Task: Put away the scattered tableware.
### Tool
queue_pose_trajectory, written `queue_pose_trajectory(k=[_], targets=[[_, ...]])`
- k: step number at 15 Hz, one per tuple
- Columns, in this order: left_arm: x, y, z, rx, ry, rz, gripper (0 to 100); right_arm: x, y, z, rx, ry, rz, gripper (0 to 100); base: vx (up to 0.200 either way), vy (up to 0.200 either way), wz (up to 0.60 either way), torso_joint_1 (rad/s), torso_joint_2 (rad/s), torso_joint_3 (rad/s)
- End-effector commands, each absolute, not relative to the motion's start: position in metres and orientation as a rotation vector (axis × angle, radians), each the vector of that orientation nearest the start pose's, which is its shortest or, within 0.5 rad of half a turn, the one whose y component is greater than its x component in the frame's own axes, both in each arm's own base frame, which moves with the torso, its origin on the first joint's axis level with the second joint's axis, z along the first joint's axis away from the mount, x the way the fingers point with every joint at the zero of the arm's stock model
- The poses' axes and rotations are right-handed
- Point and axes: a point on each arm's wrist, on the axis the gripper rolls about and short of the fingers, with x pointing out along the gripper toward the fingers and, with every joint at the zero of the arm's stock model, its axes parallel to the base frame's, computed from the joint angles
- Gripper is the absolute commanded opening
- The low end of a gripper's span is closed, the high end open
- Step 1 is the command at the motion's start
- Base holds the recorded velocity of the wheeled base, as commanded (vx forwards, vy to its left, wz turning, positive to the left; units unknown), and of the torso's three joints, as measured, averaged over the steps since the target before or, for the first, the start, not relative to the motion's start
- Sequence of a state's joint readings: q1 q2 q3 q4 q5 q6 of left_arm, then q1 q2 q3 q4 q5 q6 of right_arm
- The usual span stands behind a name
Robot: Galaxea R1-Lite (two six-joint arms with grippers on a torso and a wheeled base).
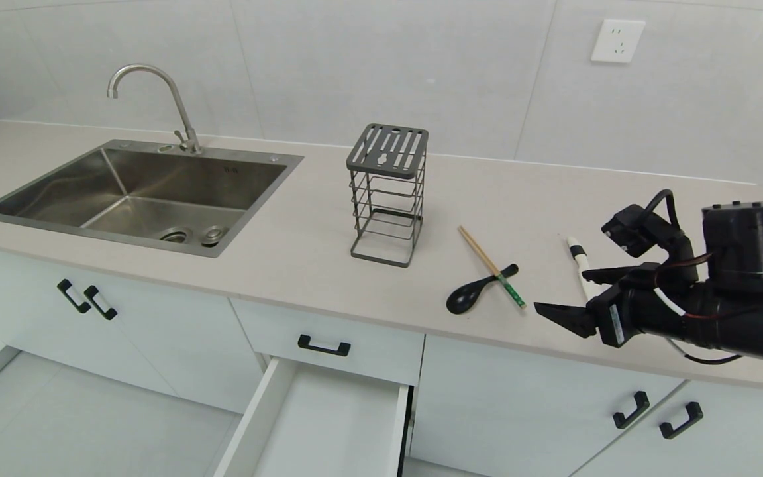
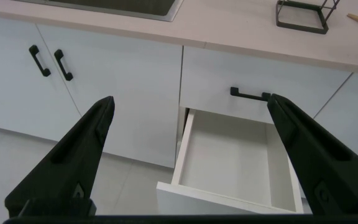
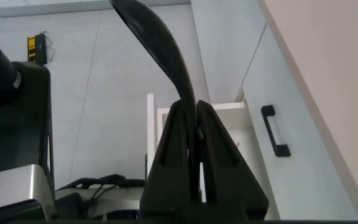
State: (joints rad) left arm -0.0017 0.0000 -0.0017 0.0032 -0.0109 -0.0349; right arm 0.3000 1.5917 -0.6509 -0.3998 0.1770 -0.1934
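**Kitchen counter (image 1: pixel 302 252): right gripper (image 3: pixel 189 111) open and empty**

Counter ran across the middle of the head view. Wire rack (image 1: pixel 387 193) stood at center, open drawer (image 1: pixel 328 424) at bottom center below it.

Right gripper's fingers were spread wide with nothing between them. Right arm sat at the right edge of the head view, over the counter's front lip.

Left gripper (image 2: pixel 189 102) was spread wide with nothing in it, hanging out in front of the cabinets above the drawer.

On the counter, right of center:
- chopsticks (image 1: pixel 491 266) lying across the handle of a black spoon (image 1: pixel 471 295)
- white utensil (image 1: pixel 579 262) just beside the right arm

My read: the step was stowing a utensil. Couldn't tell whether it was meant for the rack or the drawer.

To do it well:
- Keep the pinch firm, since a thin handle can pivot between the pads.
- Lift clear before swinging, so the arm doesn't sweep the white utensil or the chopsticks.
- For the rack, line the piece up with a slot in its top plate and feed it in handle first.
- For the drawer, go low before letting go so it doesn't bounce.
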Motion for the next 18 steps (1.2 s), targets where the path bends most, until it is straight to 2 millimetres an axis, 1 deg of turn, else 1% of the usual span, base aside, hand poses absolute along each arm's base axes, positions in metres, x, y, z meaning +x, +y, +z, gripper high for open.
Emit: queue_pose_trajectory(k=[1, 6, 9, 11, 15, 18], targets=[[-0.023, 0.000, 0.076, -0.035, 0.003, -0.012, 100, 0.246, 0.079, 0.143, -0.219, 0.527, 0.514, 100, 0.000, 0.000, 0.00, 0.000, 0.00, 0.000], [-0.023, 0.000, 0.076, -0.035, 0.002, -0.014, 100, 0.263, 0.085, 0.124, -0.222, 0.589, 0.521, 100, 0.000, 0.000, 0.00, 0.000, 0.00, 0.000], [-0.023, 0.000, 0.076, -0.035, 0.002, -0.014, 100, 0.277, 0.094, 0.117, -0.226, 0.605, 0.533, 100, 0.000, 0.000, 0.00, 0.000, 0.00, 0.000], [-0.023, 0.000, 0.076, -0.035, 0.002, -0.014, 100, 0.279, 0.097, 0.111, -0.238, 0.626, 0.518, 100, 0.000, 0.000, 0.00, 0.000, 0.00, 0.000], [-0.023, 0.000, 0.076, -0.035, 0.002, -0.014, 100, 0.281, 0.100, 0.107, -0.243, 0.639, 0.517, 100, 0.000, 0.000, 0.00, 0.000, 0.00, 0.000], [-0.023, 0.000, 0.076, -0.037, 0.003, -0.012, 100, 0.300, 0.103, 0.099, -0.238, 0.651, 0.495, 100, 0.000, 0.000, 0.00, 0.000, 0.00, 0.000]])
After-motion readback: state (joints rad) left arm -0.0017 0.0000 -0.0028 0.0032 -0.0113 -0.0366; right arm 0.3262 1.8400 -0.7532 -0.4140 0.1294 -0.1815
